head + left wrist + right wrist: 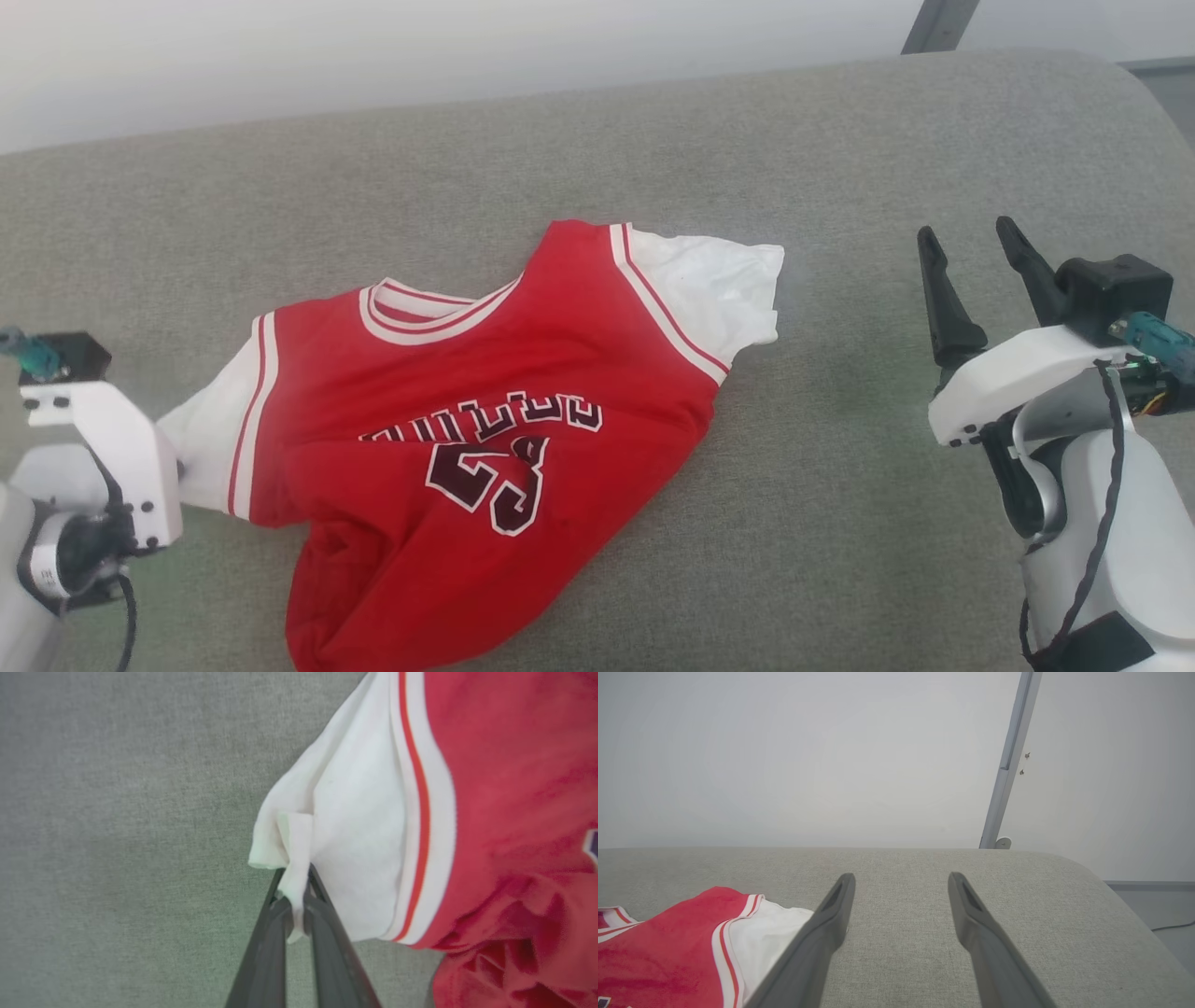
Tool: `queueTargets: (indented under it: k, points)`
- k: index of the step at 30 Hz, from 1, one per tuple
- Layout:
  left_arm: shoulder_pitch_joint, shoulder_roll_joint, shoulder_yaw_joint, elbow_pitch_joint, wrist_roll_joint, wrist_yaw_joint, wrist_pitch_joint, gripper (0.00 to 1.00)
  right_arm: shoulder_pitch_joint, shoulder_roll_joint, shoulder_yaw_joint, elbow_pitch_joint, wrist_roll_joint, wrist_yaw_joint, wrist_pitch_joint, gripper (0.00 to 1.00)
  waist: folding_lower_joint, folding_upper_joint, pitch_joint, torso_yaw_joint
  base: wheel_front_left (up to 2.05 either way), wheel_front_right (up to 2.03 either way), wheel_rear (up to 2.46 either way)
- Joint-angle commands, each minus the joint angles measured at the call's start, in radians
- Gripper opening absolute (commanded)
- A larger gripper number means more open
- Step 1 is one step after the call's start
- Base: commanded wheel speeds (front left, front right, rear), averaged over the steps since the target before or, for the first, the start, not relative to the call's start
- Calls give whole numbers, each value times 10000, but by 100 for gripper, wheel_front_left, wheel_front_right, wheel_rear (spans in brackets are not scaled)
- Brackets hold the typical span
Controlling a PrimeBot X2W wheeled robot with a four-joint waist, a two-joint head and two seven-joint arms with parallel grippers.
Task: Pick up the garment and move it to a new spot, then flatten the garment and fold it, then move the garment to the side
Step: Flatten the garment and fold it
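Pinching the garment point(467, 392) by its white sleeve, your left gripper point(295, 884) needs a slow lift; bring your right gripper point(971, 252), fingers spread, onto the sleeve lying left of them.

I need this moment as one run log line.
left tool: shut on white sleeve of red jersey | right tool: open, apart from jersey | jersey: crumpled on grey fabric surface

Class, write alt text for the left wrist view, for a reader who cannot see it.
The dark two-fingered left gripper is shut on the bunched edge of the white sleeve of a red jersey-style shirt with red-and-white striped trim. The shirt lies on a grey fabric surface.
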State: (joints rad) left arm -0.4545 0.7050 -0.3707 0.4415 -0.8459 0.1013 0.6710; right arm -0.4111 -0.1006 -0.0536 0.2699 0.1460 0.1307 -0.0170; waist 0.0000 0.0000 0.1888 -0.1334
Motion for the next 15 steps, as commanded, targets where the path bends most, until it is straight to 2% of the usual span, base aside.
queueTargets:
  k: [1, 3, 4, 5, 6, 7, 8, 11, 15]
  points:
    - [137, -92, 61, 104, -69, 7, -78, 0, 119, -33, 8, -36, 16, 1, 43, 100, 0, 0, -21, 35, 0, 0, 0]
    - [263, -228, 83, 304, -216, -64, -159, 0, 125, -39, 16, -63, 17, 1, 77, 100, 0, 0, -42, 67, 0, 0, 0]
    - [253, -262, 62, 390, -202, -104, -234, 9, 119, -42, 33, -75, 17, 1, 108, 100, 0, 0, -55, 81, 0, 0, 0]
    - [210, -324, 75, 483, -213, -137, -331, 42, 114, -46, 35, -80, 19, 1, 133, 100, 0, 0, -71, 100, 0, 0, 0]
    - [156, -407, 94, 574, -262, -176, -423, 48, 107, -57, 52, -83, 21, 1, 147, 100, 0, 0, -86, 116, 0, 0, 0]
    - [72, -488, 109, 644, -299, -208, -499, 71, 103, -76, 65, -91, 23, 1, 164, 100, 0, 0, -105, 136, 0, 0, 0]
    - [-27, -534, 131, 687, -348, -275, -563, 100, 100, -91, 67, -91, 28, 1, 174, 100, 0, 0, -129, 154, 0, 0, 0]
    - [-264, -539, 156, 771, -320, -367, -659, 100, 116, -128, 63, -87, 48, 1, 216, 100, 0, 0, -220, 211, 0, 0, 0]
    - [-609, -348, -49, 615, -136, -483, -285, 100, 179, -170, 46, -113, 47, 1, 242, 100, 0, 0, -350, 291, 0, 0, 0]
